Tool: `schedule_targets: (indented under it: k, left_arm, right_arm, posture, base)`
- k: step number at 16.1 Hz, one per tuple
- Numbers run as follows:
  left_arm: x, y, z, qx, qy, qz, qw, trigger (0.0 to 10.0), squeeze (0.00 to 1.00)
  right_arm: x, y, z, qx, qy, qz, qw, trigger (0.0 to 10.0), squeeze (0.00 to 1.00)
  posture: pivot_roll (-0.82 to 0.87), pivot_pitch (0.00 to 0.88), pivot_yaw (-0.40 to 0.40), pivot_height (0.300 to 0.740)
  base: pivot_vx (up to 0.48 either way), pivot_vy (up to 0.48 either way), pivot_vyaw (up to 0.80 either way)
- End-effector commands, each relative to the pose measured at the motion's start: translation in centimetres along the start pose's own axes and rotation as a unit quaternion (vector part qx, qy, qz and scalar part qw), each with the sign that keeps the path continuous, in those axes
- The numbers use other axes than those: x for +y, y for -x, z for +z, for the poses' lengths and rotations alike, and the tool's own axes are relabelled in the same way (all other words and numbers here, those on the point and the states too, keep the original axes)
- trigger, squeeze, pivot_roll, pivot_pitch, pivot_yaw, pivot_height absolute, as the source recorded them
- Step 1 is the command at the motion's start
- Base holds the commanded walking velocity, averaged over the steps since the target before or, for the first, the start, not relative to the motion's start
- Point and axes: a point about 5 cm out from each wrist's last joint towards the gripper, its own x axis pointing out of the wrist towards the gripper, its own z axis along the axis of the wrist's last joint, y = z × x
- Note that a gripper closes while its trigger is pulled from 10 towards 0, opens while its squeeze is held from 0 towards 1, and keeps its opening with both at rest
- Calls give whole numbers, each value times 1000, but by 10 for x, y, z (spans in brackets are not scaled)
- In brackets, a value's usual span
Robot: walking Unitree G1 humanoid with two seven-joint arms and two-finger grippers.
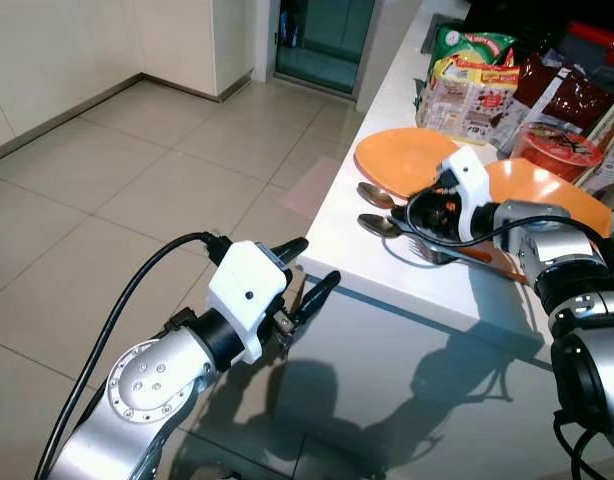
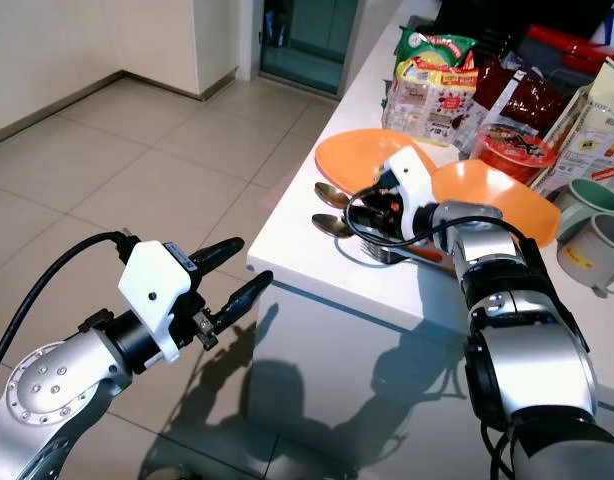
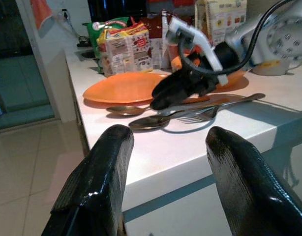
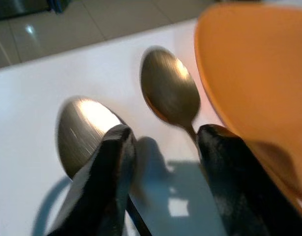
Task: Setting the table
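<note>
**Right gripper down over spoons at worktop edge**

Two spoons [image 1: 379, 210] lie side by side w/ a fork [image 3: 210, 113] on the white worktop [image 1: 407, 280], right of frame centre, just beside an orange plate [image 1: 392, 155]. Right gripper [image 4: 161, 147] sits low over the spoon handles, fingers [image 4: 109, 172] apart, one each side, not clamped on anything. A second orange plate [image 2: 497, 195] lies further right; snack packets [image 1: 467, 85], a red noodle cup [image 2: 507, 148] and mugs [image 2: 597, 250] stand behind. Left gripper [image 1: 302, 285] hangs off the worktop over the tiled floor [image 1: 107, 200], lower left, fingers apart, holding nothing.
</note>
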Motion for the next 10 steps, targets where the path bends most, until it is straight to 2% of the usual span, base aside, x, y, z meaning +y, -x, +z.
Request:
schedule_targets:
  k: [1, 2, 3, 10]
  left_arm:
    - [-4, -1, 4, -4, 1, -14, 1000, 10000, 0]
    - [-5, -1, 4, -4, 2, -14, 1000, 10000, 0]
    - [-5, -1, 4, -3, 3, -14, 1000, 10000, 0]
    - [-6, -3, 5, -3, 7, -20, 1000, 10000, 0]
  right_arm:
    - [-7, 6, 4, 6, 5, -12, 1000, 10000, 729]
    - [-7, 6, 4, 7, 5, -14, 1000, 10000, 86]
    - [-9, 6, 5, 7, 7, -22, 1000, 10000, 0]
    - [-7, -2, 9, -27, -7, -67, 997, 10000, 0]
  posture:
    - [160, 76, -133, 740]
    - [156, 75, -133, 740]
    - [153, 75, -132, 740]
    - [157, 80, -121, 740]
  base:
    - [0, 0, 0]
    - [0, 0, 0]
    - [0, 0, 0]
    - [0, 0, 0]
